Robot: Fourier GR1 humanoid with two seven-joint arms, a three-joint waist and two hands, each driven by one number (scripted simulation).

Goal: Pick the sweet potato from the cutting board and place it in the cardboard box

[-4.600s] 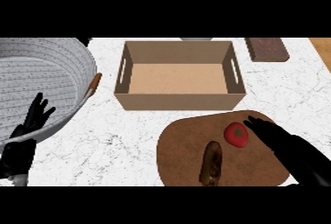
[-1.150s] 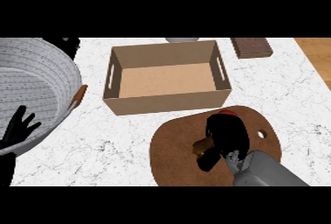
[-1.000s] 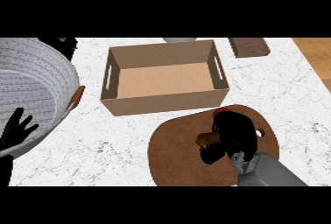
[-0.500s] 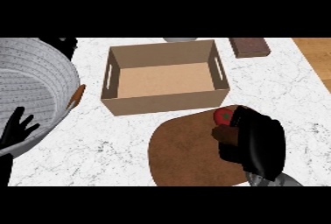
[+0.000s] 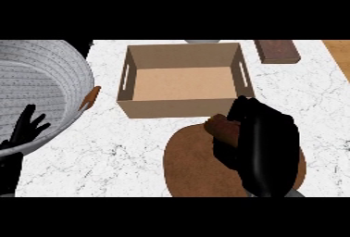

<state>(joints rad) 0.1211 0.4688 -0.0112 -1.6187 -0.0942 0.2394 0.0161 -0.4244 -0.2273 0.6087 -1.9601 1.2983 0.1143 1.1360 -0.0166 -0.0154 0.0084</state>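
The cardboard box (image 5: 183, 81) sits top middle. The cutting board (image 5: 198, 162) lies below it, lower right, under the right hand (image 5: 263, 148) holding the sweet potato (image 5: 222, 129). A big basket (image 5: 37, 92) fills the left.

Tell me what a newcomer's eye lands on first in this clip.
The black right hand stands out first, its fingers curled round the brown sweet potato above the round cutting board, near the open cardboard box. Next comes the large grey bowl at the left, with the left hand open at its near rim.
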